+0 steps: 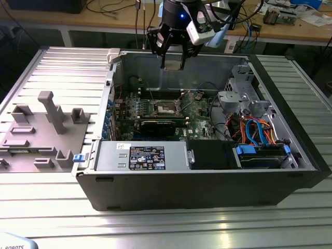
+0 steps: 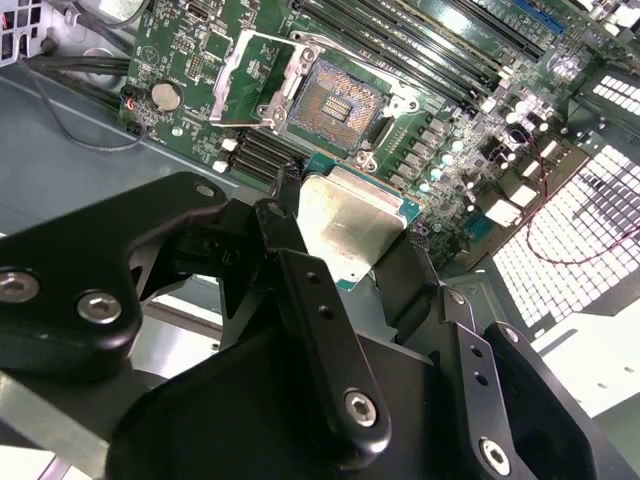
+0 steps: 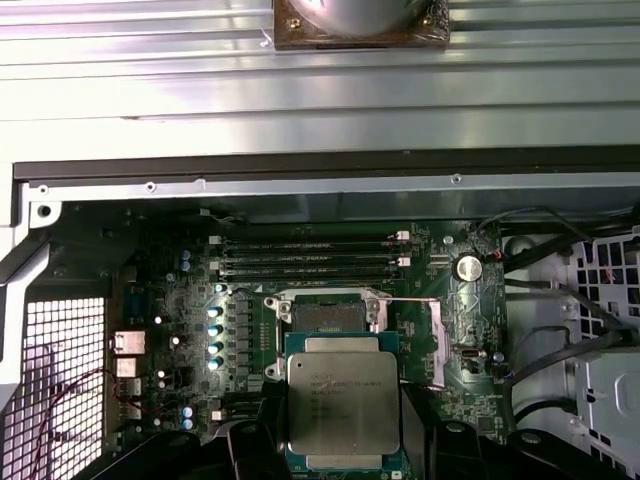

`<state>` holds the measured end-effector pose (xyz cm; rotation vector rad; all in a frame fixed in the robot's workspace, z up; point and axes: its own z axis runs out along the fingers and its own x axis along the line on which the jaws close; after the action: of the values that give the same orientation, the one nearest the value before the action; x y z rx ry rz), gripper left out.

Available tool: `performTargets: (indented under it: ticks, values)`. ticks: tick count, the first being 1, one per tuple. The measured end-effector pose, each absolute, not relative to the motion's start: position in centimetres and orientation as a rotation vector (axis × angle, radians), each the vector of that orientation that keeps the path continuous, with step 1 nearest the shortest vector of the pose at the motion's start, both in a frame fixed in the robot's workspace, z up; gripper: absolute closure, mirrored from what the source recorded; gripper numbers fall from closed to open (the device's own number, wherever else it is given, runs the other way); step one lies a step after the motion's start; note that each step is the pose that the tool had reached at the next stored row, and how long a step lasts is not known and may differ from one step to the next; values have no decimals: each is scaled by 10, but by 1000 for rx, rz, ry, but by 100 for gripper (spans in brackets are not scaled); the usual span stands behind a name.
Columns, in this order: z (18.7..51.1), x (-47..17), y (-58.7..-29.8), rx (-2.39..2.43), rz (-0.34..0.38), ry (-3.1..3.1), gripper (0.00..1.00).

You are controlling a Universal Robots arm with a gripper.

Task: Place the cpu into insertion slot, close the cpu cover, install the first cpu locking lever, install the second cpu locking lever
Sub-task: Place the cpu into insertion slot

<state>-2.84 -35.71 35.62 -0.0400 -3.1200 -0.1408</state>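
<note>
My gripper [image 1: 174, 58] hangs over the motherboard in the open computer case, shut on the cpu [image 1: 174, 62], a flat square chip with a pale metal face. In both wrist views the cpu [image 2: 345, 228] [image 3: 343, 398] sits between the black fingers [image 2: 300, 290], above and apart from the green motherboard. The insertion slot [image 2: 336, 98] [image 3: 325, 316] [image 1: 167, 108] lies bare with its dark centre showing. Beside it the cpu cover [image 2: 245, 72] [image 3: 418, 340] stands swung open.
A grey labelled power-supply box [image 1: 142, 156] fills the case's near side. At the exterior view's right is a drive cage with blue and orange cables [image 1: 258, 136]. Long memory slots [image 3: 305, 256] run beside the socket. A grey fixture tray [image 1: 44, 129] lies outside at the exterior view's left.
</note>
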Motion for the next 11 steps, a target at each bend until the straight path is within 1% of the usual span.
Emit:
performTargets:
  ticks: [11]
  values:
    - [353,-28,-357,-40,-141,-3120,46]
